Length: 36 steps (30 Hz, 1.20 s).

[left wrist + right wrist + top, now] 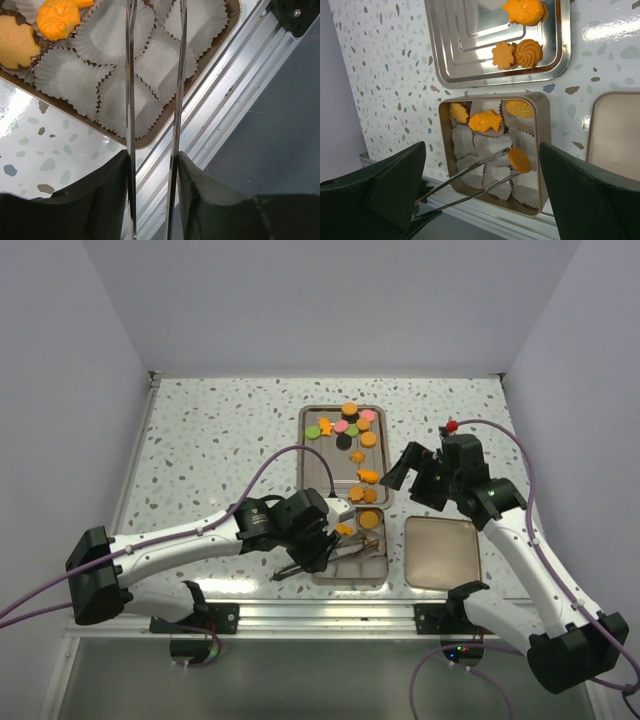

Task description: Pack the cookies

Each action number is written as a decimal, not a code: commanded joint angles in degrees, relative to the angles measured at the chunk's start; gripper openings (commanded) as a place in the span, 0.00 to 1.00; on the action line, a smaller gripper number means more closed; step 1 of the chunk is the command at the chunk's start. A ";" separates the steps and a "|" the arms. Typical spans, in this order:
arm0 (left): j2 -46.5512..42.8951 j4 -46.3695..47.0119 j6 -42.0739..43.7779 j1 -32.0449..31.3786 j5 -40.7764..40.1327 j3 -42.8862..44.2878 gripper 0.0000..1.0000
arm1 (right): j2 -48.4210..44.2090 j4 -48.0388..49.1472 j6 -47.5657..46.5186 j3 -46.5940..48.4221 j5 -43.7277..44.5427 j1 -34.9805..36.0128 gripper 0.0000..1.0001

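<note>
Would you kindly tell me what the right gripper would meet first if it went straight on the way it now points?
Most likely the tongs, whose tips hold a round orange cookie over the box of paper cups; beyond them, the cups themselves. Depth is unclear.

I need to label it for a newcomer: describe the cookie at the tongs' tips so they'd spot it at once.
Find the square tin lined with paper cups. Follow the tongs to their tips: the cookie there is plain, round and orange, unlike the fish-shaped cookie nearby.
</note>
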 commanded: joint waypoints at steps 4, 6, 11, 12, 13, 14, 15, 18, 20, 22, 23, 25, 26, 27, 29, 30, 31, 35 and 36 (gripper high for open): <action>0.03 2.60 -0.30 -0.37 -0.87 0.66 0.47 | -1.27 -0.13 0.72 -0.49 1.59 0.13 0.99; 0.03 2.51 -0.30 -0.37 -0.87 0.92 0.47 | -1.27 0.04 0.72 -0.75 1.59 0.22 0.99; 0.03 1.98 -0.30 -0.37 -1.31 2.07 0.48 | -1.01 0.83 0.90 -1.46 1.32 0.05 0.99; 0.03 1.90 -0.21 -0.37 -1.40 2.77 0.48 | -0.83 1.18 0.98 -1.46 1.32 0.13 0.99; 0.21 1.63 -0.21 -0.37 -1.57 3.29 0.48 | -0.74 1.27 0.99 -1.54 1.24 0.13 0.99; 0.29 1.20 -0.13 -0.37 -1.92 3.82 0.49 | -0.57 1.45 0.99 -1.54 1.15 0.05 0.99; 0.38 0.93 0.05 -0.37 -2.10 5.13 0.49 | -0.39 1.71 0.90 -1.54 1.15 0.13 0.99; 0.91 -0.12 0.40 -0.37 -3.24 8.04 0.49 | 0.40 2.15 0.81 -1.54 1.06 0.05 0.99; 1.09 -1.26 0.84 -0.37 -4.47 10.40 0.49 | 0.66 2.50 0.55 -1.46 1.06 0.13 0.99; 1.70 -2.23 1.45 -0.37 -5.35 11.99 0.49 | 1.10 2.76 0.37 -1.46 0.97 0.05 0.99; 1.88 -3.11 1.72 -0.28 -6.31 13.65 0.49 | 1.19 2.94 0.37 -1.37 0.97 0.22 0.99; 2.23 -4.34 2.59 -0.19 -7.28 15.77 0.50 | 1.54 2.94 0.11 -1.11 0.97 0.22 0.99; 2.49 -4.78 2.95 -0.02 -7.29 16.48 0.51 | 1.63 2.94 -0.07 -0.93 1.15 0.14 0.99; 2.84 -5.13 3.30 0.59 -7.29 17.09 0.52 | 1.80 2.86 -0.07 -0.58 1.32 0.05 0.99; 3.37 -6.19 4.35 2.26 -8.96 18.68 0.52 | 1.98 2.33 0.45 0.38 1.67 -0.04 0.99; 4.07 -6.28 4.88 2.88 -8.87 19.03 0.52 | 2.07 2.33 0.98 0.82 1.41 -0.22 0.99; 4.42 -6.89 5.41 3.49 -9.65 19.82 0.52 | 2.07 2.59 2.38 1.18 0.98 -0.39 0.99; 7.67 -8.30 5.85 7.27 -11.67 22.10 0.52 | 1.89 5.48 5.90 2.41 -1.31 -0.48 0.99; 9.16 -8.30 6.11 8.67 -11.94 22.63 0.52 | 1.89 5.67 6.26 2.76 -1.66 -0.48 0.99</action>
